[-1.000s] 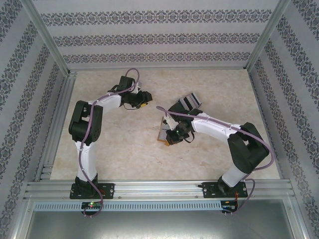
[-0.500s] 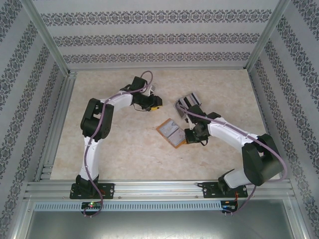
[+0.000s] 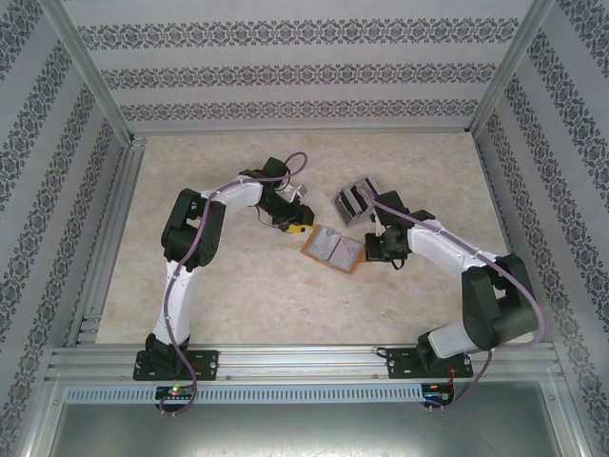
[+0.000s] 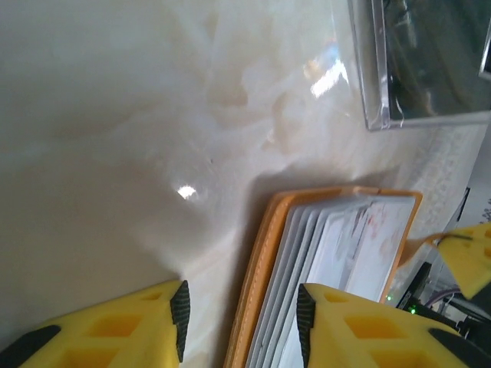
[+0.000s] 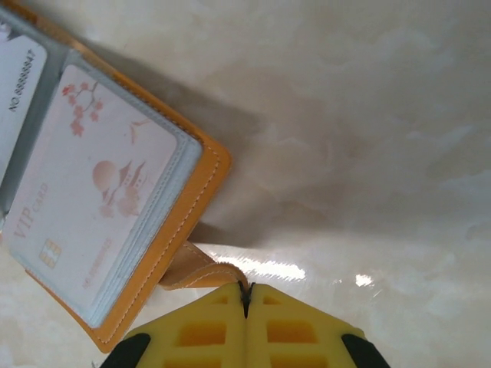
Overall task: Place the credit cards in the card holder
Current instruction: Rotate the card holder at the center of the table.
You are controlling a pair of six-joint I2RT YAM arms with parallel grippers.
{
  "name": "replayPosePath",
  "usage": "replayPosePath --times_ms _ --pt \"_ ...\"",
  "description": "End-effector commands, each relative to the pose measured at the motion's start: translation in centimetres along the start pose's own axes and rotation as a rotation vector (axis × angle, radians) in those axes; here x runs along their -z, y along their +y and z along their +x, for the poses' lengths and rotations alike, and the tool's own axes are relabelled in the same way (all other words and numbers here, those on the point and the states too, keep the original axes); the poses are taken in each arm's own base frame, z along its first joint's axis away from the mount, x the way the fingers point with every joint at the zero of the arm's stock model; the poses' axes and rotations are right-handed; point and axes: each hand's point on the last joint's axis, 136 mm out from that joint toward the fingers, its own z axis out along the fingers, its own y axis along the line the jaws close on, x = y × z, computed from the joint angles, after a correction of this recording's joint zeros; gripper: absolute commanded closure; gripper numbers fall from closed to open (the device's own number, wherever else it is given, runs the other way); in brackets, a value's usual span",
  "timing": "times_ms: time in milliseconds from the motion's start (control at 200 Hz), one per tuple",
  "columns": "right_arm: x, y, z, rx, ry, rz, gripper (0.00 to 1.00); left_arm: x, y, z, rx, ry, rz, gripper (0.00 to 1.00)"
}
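Observation:
The orange-tan card holder [image 3: 333, 249] lies spread open on the table between the two arms. Pale credit cards [image 5: 92, 207] sit in its clear sleeves, the nearest printed with a pink picture and "VIP CARD". My right gripper [image 5: 245, 295] is shut on the holder's small strap tab [image 5: 196, 272] at its right edge [image 3: 373, 249]. My left gripper [image 4: 242, 318] is open at the holder's left side [image 3: 297, 227]. The holder's orange edge [image 4: 265, 261] and the stacked card sleeves [image 4: 337, 245] lie between its fingers without touching them.
A silver-grey block with dark stripes [image 3: 357, 200] stands just behind the holder, its corner also in the left wrist view [image 4: 422, 61]. Patterned walls and metal rails [image 3: 105, 248] enclose the marble-look table [image 3: 238, 295].
The right arm has dragged the holder back and to the right, and it now lies flat and open. The left arm has swung right and down to the holder's left edge.

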Motion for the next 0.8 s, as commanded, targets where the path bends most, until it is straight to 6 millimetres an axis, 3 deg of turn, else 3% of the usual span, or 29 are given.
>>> replayPosePath --times_ms 0,195,445,550,794 --pt "-0.2 0.4 -0.8 -0.001 -0.012 -0.026 0.93 0.1 0.3 2.9 -0.003 0.083 -0.059 0.55" --pt "-0.1 0.8 -1.5 -0.011 -0.030 -0.053 0.93 -0.3 -0.6 5.6 -0.028 0.134 -0.130 0.53" --pt "-0.6 1.2 -1.8 -0.015 -0.033 -0.080 0.92 -1.3 -0.8 6.4 -0.022 0.136 -0.168 0.52" --pt "-1.2 1.3 -2.0 -0.014 -0.026 -0.089 0.92 -1.1 -2.8 5.7 -0.014 0.087 -0.083 0.53" --pt "-2.1 2.0 -2.6 -0.027 -0.040 -0.127 0.92 1.3 -8.6 3.7 -0.065 -0.032 0.034 0.53"
